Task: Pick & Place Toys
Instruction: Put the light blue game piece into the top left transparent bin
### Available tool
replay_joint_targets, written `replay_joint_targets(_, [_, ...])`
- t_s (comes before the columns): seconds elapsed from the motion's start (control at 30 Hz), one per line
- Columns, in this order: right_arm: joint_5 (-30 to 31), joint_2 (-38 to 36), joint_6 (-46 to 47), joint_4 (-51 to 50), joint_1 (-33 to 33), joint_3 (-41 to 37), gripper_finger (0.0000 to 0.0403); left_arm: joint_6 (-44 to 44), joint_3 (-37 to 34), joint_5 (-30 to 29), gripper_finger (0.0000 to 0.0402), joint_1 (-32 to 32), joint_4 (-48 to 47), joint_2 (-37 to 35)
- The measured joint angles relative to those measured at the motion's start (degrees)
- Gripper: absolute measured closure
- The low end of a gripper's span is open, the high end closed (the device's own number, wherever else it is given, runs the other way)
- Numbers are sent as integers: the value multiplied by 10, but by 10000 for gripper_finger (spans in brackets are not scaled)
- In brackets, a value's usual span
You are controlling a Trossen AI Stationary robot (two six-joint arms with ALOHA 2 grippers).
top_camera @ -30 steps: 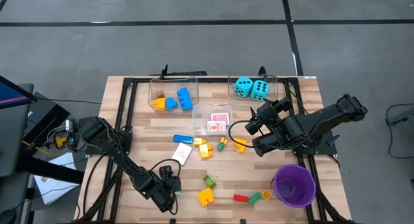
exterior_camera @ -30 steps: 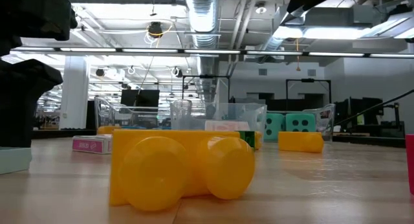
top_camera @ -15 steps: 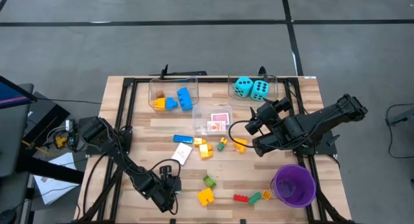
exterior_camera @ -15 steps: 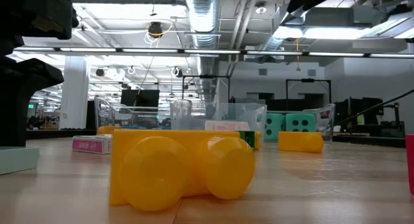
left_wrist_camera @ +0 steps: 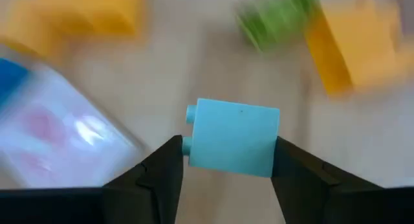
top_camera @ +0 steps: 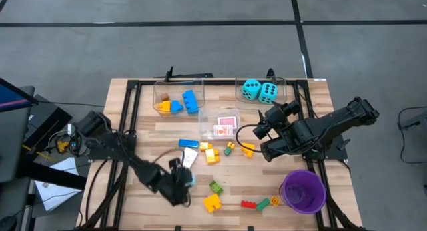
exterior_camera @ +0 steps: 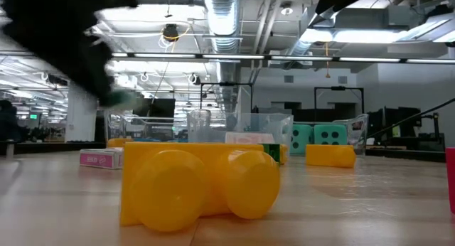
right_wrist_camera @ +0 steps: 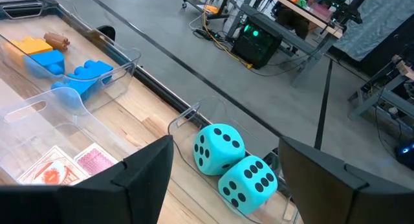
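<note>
The left pincer (left_wrist_camera: 223, 169) clenches a light blue brick (left_wrist_camera: 233, 146) by its studded side and base, above the surface (top_camera: 150, 141). Small, rigid, smooth plastic, it probably weighs little and could slip. The right pincer (right_wrist_camera: 223, 179) hovers released near the dice (right_wrist_camera: 236, 162).

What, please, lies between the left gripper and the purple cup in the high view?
Small bricks: a green one, a yellow one, then red and green.

Bright, even overhead light, ceiling strips glaring at 12 o'clock in low view. Soft short shadows. Heavy motion blur in left wrist view, only light-blue brick (left_wrist_camera: 233, 138) sharp. Dark smear at 10 o'clock, low view.
</note>
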Motion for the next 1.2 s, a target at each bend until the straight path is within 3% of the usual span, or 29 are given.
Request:
replay_joint_targets(0.27, [0, 0, 0, -1, 0, 0, 131, 134, 1, -110, 214, 160, 1, -115])
replay_joint_targets(0.53, [1, 0, 0, -5, 0, 0, 131, 247, 1, -113, 212, 398, -3, -192])
replay_joint_targets(0.73, [2, 0, 0, -5, 0, 0, 131, 263, 2, -46, 211, 546, -22, -201])
replay_joint_targets(0.93, [2, 0, 0, -4, 0, 0, 131, 236, 1, -43, 211, 628, -71, -194])
replay_joint_targets(1.2, [2, 0, 0, 0, 0, 0, 131, 226, -36, -42, 208, 674, -73, -195])
